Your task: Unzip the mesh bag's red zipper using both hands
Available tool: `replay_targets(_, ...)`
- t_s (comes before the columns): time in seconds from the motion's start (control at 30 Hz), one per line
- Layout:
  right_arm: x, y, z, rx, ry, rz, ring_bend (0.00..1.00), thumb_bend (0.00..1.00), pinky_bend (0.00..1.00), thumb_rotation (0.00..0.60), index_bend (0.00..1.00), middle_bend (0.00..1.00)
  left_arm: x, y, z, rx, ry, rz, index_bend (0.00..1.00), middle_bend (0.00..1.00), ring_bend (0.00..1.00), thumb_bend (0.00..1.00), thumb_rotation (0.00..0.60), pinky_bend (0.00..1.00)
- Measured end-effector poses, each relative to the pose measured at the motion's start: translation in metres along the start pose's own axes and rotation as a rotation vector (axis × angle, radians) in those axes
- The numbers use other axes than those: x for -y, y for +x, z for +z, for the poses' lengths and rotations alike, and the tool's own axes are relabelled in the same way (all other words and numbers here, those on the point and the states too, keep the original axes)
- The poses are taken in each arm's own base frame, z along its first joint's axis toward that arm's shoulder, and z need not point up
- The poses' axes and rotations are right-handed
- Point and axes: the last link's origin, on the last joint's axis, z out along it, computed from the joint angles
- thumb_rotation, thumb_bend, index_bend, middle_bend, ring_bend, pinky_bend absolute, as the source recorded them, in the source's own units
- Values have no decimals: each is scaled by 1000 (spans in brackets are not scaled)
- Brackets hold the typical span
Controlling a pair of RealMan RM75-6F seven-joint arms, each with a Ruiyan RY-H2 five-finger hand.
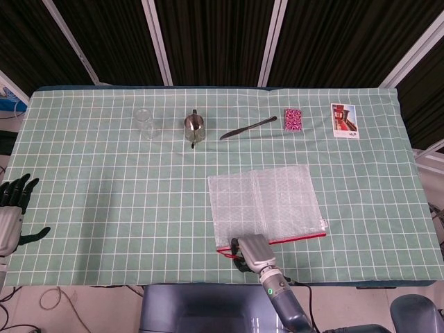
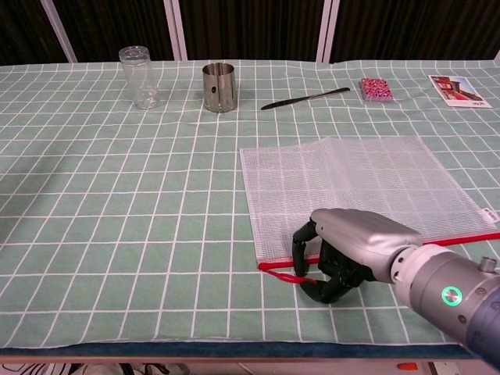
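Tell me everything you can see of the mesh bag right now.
The mesh bag is a flat, translucent white rectangle of fine netting lying on the green checked tablecloth. A red zipper runs along its near edge, and a small white tag sticks out at its right corner. The zipper looks closed along what shows. The right hand curls its dark fingers around the zipper's left end. The left hand is far off.
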Motion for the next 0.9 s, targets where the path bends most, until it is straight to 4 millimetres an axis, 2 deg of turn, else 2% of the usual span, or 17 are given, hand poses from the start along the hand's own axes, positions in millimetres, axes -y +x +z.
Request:
replay_targets(0.3,-4,-2,-1,1,-11,1,1000,466,960,600,546,1000,0,0,0,-1,-3,-3,0,0,0,0,600,0)
replay_targets(0.6,-6,-1,-2,-3,-11,11,1000,570,960,600,601,1000,0,1,0,-1,-6,-4,0,0,0,0,600,0)
replay_targets(0.9,1,13,-3,-49,28,24,1000,594,960,600,622,1000,-1,0,0,11,-1,-10,0,0,0,0,600,0)
